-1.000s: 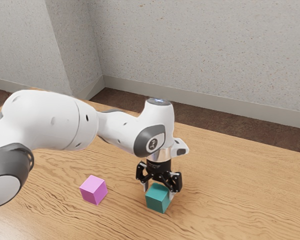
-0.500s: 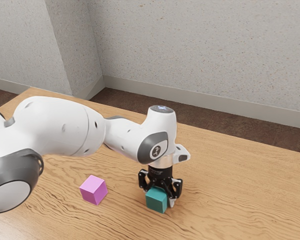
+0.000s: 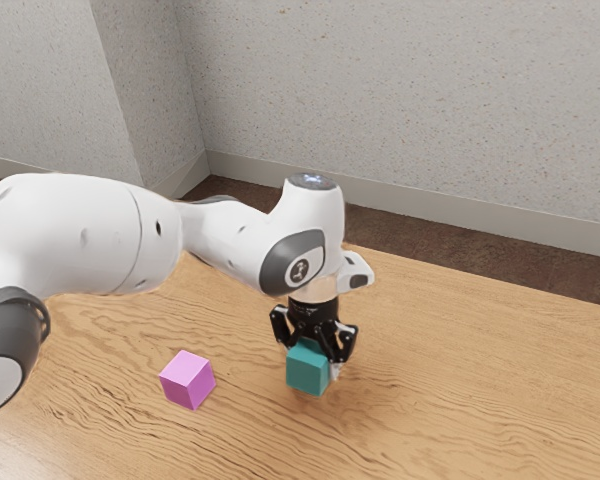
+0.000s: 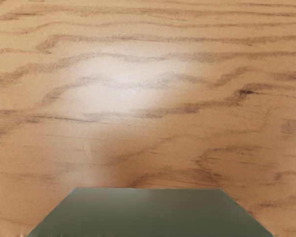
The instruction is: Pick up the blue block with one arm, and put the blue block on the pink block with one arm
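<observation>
From the side: reaches down over the wooden table [image 3: 480, 380] with the gripper [image 3: 310, 352] pointing straight at the wood. Pinches the blue block [image 3: 308, 370] tight between the two black fingers [image 3: 338, 343], one on each side. Holds it right under the hand, top edge tucked between the fingertips. Keeps its bottom clear of the wood. Finds the pink block [image 3: 187, 379] flat on the table, well apart from the fingers, toward the exterior view's left.

From the wrist: looks down past the fingers at the table [image 4: 138, 98] and its wavy brown lines. Shows the blue block [image 4: 148, 212] as a big dark greenish shape just under the hand.
</observation>
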Motion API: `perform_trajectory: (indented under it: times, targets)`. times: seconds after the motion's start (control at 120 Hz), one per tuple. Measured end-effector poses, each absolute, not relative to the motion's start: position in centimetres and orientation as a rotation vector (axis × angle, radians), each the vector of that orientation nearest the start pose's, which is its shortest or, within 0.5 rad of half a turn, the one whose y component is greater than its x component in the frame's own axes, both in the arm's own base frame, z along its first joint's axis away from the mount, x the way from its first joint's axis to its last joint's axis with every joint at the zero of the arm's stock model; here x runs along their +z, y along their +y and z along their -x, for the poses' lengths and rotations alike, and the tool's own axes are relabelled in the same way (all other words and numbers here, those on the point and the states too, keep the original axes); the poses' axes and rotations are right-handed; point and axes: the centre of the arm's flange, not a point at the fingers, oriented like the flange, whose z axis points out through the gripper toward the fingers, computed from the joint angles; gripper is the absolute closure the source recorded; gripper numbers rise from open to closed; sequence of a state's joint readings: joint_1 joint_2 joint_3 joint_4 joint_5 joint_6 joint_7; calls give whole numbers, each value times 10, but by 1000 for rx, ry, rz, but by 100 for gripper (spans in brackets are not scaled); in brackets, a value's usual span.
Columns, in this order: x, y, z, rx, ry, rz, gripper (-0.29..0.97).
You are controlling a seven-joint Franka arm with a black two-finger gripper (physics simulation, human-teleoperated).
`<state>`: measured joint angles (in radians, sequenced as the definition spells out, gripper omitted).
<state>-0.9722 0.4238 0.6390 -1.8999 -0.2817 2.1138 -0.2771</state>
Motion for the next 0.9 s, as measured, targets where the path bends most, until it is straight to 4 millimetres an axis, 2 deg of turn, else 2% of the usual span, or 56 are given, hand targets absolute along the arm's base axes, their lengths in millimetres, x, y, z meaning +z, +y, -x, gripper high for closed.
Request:
perform_trajectory:
  times: [0.158,0.408,0.567,0.783,0.9]
  targets:
    - [337,-207,-560,170,-102,3057,30]
    - [354,-151,-541,275,-115,3035,30]
    - [366,-107,-527,349,-115,3020,30]
    - [361,-53,-512,462,-150,2963,30]
    - [357,-44,-508,493,-147,2943,30]
